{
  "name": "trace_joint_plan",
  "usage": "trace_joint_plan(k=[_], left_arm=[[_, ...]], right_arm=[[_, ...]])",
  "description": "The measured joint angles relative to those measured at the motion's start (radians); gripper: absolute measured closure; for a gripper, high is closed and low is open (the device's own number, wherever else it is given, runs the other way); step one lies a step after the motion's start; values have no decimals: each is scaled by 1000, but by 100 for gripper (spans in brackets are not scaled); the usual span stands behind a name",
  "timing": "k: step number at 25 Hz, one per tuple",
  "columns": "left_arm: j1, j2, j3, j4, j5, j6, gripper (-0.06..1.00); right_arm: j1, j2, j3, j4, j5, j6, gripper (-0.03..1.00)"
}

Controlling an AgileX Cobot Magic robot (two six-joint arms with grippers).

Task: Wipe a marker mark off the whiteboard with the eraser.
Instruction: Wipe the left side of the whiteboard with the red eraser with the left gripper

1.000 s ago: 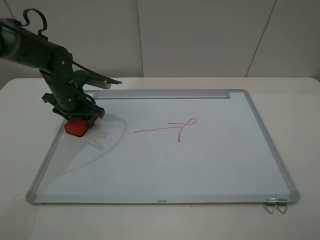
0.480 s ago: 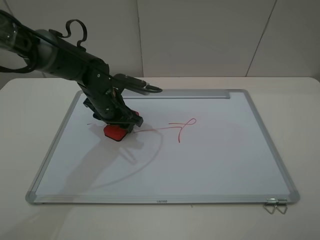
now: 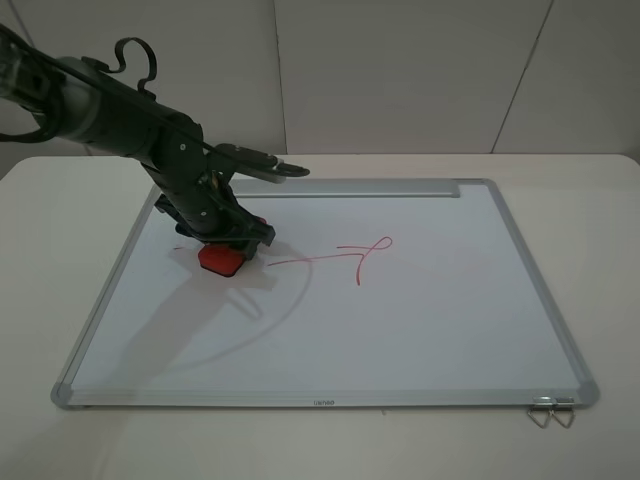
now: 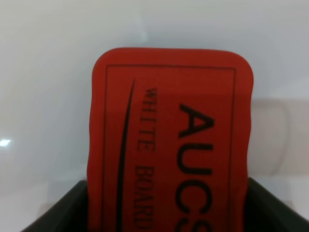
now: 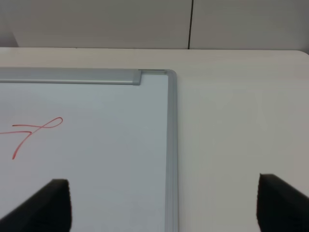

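Note:
The whiteboard [image 3: 400, 320] lies flat on the table. My left gripper [image 3: 226, 238] is shut on the red eraser [image 3: 221, 260] and presses it onto the board's left part, just left of the start of the long red looped line [image 3: 340, 255]. In the left wrist view the eraser [image 4: 169, 140] fills the middle over the white board [image 4: 48, 72], with dark lettering on top. The small red scribble does not show; only a tiny faint trace [image 3: 178, 246] sits left of the eraser. My right gripper [image 5: 164, 208] is open outside the head camera's view.
A metal tray strip [image 3: 330, 188] runs along the board's far edge. Two metal clips [image 3: 552, 411] lie at the near right corner. White table [image 3: 600, 250] surrounds the board, and a wall stands behind it.
The left arm slid the eraser from the board's left edge rightward toward the long line, then drew it back a little to the left.

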Motion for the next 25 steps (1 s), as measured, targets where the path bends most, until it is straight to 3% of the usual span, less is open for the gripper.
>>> trace_joint_plan(k=[8, 12, 19, 25], left_arm=[[187, -17, 54, 48, -31, -10, 37], [243, -22, 75, 52, -63, -12, 37], [240, -23, 85, 74, -110, -13, 37], [162, 1, 81, 72, -177, -13, 37]], right_arm=[[0, 0, 0, 0, 0, 0, 27], [0, 0, 0, 0, 0, 0, 27], [0, 0, 0, 0, 0, 0, 27], [0, 0, 0, 0, 0, 0, 27]])
